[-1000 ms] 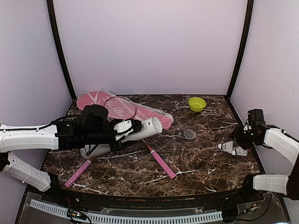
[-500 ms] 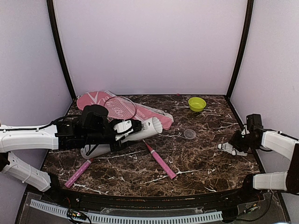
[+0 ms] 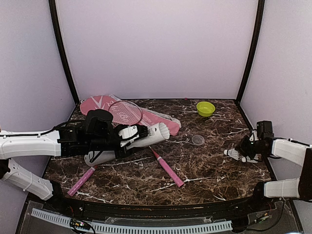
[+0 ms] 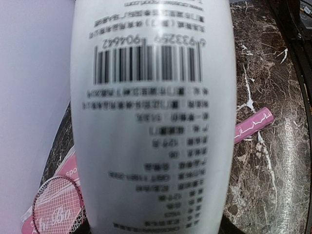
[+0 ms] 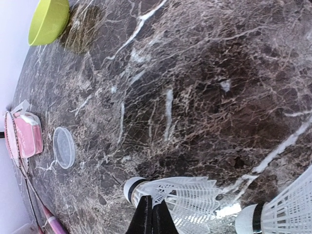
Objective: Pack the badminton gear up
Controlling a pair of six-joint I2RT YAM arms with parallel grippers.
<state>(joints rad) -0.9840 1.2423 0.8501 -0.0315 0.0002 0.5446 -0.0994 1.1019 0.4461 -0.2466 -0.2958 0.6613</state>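
The white tube runs off the left wrist view at both ends, its small print blurred

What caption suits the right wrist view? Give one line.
Right hand shut on one shuttlecock, second shuttlecock beside it.

Robotics laboratory test cell: a dark marble-patterned tabletop enclosed on three sides by plain pale lilac wall panels meeting at black corner posts, with two white robot arms, left arm and right arm, mounted at its near edge beside a white toothed strip.
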